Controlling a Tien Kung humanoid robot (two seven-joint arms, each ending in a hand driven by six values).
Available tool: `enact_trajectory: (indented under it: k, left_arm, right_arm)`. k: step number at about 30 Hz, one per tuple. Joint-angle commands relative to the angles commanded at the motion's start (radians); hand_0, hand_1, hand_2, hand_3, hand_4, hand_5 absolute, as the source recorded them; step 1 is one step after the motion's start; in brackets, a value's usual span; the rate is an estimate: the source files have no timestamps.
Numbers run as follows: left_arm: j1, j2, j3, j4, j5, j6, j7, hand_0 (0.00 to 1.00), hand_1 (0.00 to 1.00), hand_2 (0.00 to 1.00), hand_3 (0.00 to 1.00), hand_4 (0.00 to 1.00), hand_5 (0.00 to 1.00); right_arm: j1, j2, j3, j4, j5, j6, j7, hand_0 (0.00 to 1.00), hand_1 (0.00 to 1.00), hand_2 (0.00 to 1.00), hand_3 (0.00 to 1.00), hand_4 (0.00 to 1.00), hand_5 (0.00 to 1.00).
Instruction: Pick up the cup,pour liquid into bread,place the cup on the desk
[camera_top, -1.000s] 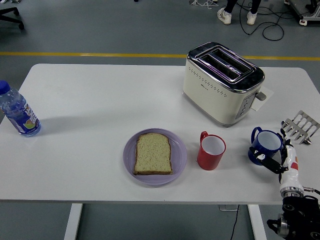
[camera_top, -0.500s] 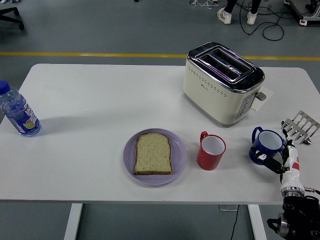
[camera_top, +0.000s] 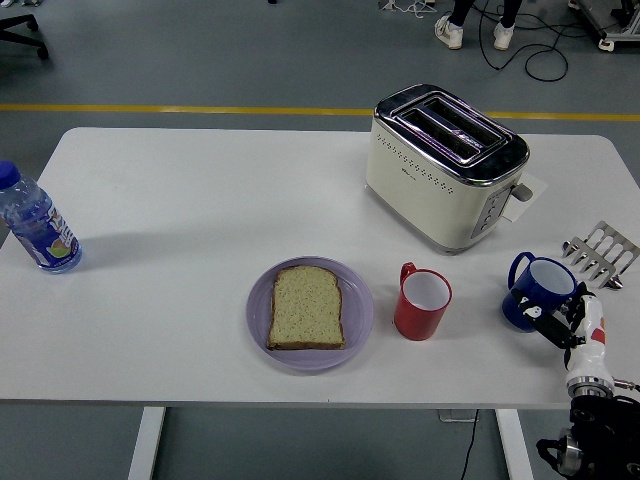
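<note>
Since the earlier frame the blue cup (camera_top: 540, 291) has shifted slightly right and appears tilted, with the right robot hand (camera_top: 567, 325) pressed against its near side. Whether the fingers are clamped on it cannot be told. The cup sits near the white worktop's (camera_top: 200, 200) right edge, well apart from the bread slice (camera_top: 307, 308) on the lilac plate (camera_top: 358, 310). Recommendation: secure a firm wrap before lifting, keeping the cup upright past the red mug (camera_top: 422, 302).
</note>
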Motion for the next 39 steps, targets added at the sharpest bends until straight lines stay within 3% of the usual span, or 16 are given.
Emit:
enact_trajectory:
  k: [3, 4, 9, 10, 11, 20, 22, 32, 39]
  left_arm:
    - [0.002, 0.0, 0.002, 0.0, 0.0, 0.0, 0.0, 0.635, 0.645, 0.654, 0.507, 0.24, 0.849]
    - [0.002, 0.0, 0.003, 0.0, -0.001, 0.0, 0.0, 0.634, 0.645, 0.654, 0.507, 0.241, 0.849]
    - [0.003, 0.0, 0.002, 0.0, 0.0, -0.001, 0.0, 0.634, 0.645, 0.654, 0.507, 0.241, 0.849]
    - [0.003, 0.0, 0.001, 0.0, 0.001, -0.001, 0.0, 0.635, 0.645, 0.654, 0.507, 0.241, 0.85]
    - [0.003, 0.0, 0.001, 0.0, 0.001, -0.001, 0.0, 0.635, 0.645, 0.654, 0.507, 0.241, 0.85]
    - [-0.004, 0.002, -0.015, 0.0, 0.007, -0.001, 0.0, 0.634, 0.645, 0.654, 0.506, 0.241, 0.85]
    - [-0.006, 0.003, -0.018, -0.001, 0.009, -0.001, 0.0, 0.635, 0.646, 0.654, 0.507, 0.24, 0.849]
    - [-0.011, 0.006, -0.025, -0.001, 0.014, -0.001, 0.0, 0.634, 0.647, 0.654, 0.506, 0.24, 0.849]
    - [-0.012, 0.007, -0.027, -0.001, 0.014, -0.001, 0.0, 0.633, 0.647, 0.654, 0.506, 0.24, 0.849]
  right_arm:
    - [-0.002, -0.003, 0.002, 0.002, 0.006, 0.001, 0.004, 0.649, 0.526, 0.605, 0.729, 0.852, 0.048]
    - [-0.003, -0.004, 0.003, 0.004, 0.007, 0.001, 0.006, 0.576, 0.484, 0.573, 0.703, 0.823, 0.031]
    - [-0.007, -0.014, 0.011, 0.02, -0.002, 0.001, 0.002, 0.576, 0.484, 0.573, 0.703, 0.823, 0.031]
    - [-0.008, -0.017, 0.016, 0.026, -0.01, 0.001, -0.003, 0.5, 0.44, 0.559, 0.655, 0.794, 0.002]
    - [-0.008, -0.017, 0.018, 0.028, -0.012, 0.001, -0.005, 0.5, 0.44, 0.559, 0.655, 0.794, 0.002]
    - [-0.016, -0.055, 0.066, 0.132, -0.122, 0.011, -0.098, 0.454, 0.43, 0.567, 0.602, 0.741, 0.002]
    - [-0.019, -0.069, 0.077, 0.169, -0.15, 0.01, -0.134, 0.42, 0.442, 0.572, 0.567, 0.689, 0.002]
    - [-0.039, -0.125, 0.136, 0.403, -0.366, -0.015, -0.451, 0.424, 0.452, 0.574, 0.563, 0.676, 0.002]
    - [-0.038, -0.167, 0.136, 0.538, -0.473, -0.002, -0.607, 0.436, 0.456, 0.577, 0.562, 0.666, 0.002]
